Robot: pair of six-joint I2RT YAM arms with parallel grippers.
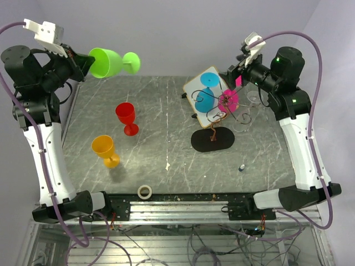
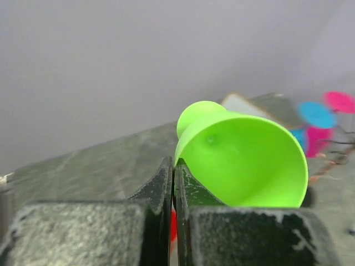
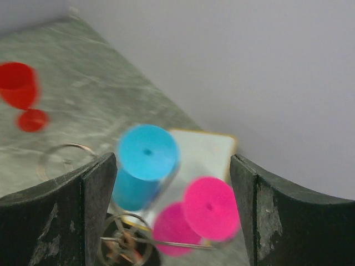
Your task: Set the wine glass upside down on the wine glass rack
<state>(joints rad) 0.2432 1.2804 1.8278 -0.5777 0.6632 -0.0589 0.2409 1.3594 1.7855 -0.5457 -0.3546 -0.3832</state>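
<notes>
My left gripper (image 1: 83, 64) is raised at the far left, shut on the rim of a green wine glass (image 1: 108, 61) held on its side, foot pointing right. In the left wrist view the fingertips (image 2: 166, 172) pinch the bowl's rim (image 2: 244, 160). The wire rack (image 1: 215, 116) stands on its black oval base (image 1: 212, 139) at the right. A blue glass (image 1: 206, 91) and a pink glass (image 1: 228, 100) hang upside down on it. My right gripper (image 1: 234, 75) is open and empty above them; its wrist view shows the blue glass (image 3: 147, 152) and the pink glass (image 3: 209, 208) between the fingers.
A red glass (image 1: 126, 117) and an orange glass (image 1: 105, 149) stand upright on the left half of the table. A white board with a wooden rim (image 1: 195, 86) lies behind the rack. A tape roll (image 1: 145, 192) and a small dark object (image 1: 242, 166) lie near the front edge.
</notes>
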